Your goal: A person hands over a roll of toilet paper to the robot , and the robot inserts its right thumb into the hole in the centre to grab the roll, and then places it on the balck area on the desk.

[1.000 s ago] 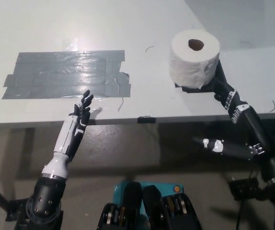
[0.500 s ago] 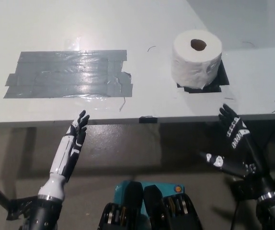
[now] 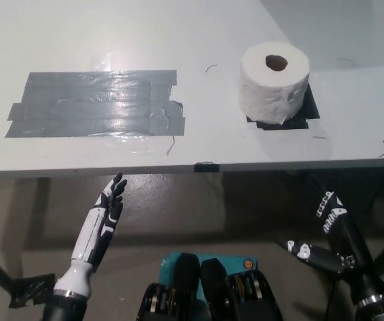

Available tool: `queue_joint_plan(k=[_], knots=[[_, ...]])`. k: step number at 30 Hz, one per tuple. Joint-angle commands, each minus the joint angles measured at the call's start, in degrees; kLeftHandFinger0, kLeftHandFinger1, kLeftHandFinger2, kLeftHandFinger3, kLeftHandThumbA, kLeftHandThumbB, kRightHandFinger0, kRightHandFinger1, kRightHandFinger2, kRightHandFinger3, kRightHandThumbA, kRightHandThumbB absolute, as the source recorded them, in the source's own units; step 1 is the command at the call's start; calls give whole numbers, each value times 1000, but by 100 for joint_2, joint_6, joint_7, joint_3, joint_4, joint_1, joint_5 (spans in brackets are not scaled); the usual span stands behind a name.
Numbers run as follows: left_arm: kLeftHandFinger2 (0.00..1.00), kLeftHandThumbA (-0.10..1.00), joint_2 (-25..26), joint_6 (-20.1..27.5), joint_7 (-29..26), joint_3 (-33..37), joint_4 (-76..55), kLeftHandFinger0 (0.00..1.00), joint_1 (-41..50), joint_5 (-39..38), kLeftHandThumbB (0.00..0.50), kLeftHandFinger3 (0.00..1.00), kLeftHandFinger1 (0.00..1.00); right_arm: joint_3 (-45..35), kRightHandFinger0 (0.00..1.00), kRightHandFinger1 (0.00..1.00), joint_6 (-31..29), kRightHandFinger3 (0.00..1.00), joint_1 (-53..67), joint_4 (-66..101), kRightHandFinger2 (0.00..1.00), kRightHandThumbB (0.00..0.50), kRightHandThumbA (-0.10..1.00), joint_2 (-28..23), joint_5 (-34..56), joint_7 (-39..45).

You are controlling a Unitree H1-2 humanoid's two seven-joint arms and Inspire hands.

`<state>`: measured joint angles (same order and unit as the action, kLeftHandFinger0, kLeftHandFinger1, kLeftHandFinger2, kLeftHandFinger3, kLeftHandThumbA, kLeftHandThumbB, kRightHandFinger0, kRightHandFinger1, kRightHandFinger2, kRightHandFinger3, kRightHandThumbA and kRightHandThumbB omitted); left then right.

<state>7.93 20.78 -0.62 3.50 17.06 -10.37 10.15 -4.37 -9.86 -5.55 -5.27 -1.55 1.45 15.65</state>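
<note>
Down comes our right hand below the desk, fingers open; roll sits delivered on the black patch, left hand open too.

White lettering on the right hand is too blurred to read.

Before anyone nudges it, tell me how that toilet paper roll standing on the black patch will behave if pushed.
The toilet paper roll stands on its flat end, hole up, so it would probably slide or tip rather than roll. Once tipped onto its curved side, it would likely roll across the desk. It looks soft and light for its bulk, so a squeeze may dent it.
</note>
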Motion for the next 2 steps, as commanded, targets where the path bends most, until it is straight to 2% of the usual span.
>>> queue_joint_plan(k=[1, 2], knots=[[1000, 999, 51, 204, -28, 20, -197, 1000, 44, 92, 166, 1000, 1000, 78, 1000, 1000, -254, 1000, 4, 106, 1000, 203, 1000, -27, 7, -185], [1000, 999, 51, 204, -28, 20, -197, 1000, 44, 92, 166, 1000, 1000, 78, 1000, 1000, -254, 1000, 4, 106, 1000, 203, 1000, -27, 7, -185]])
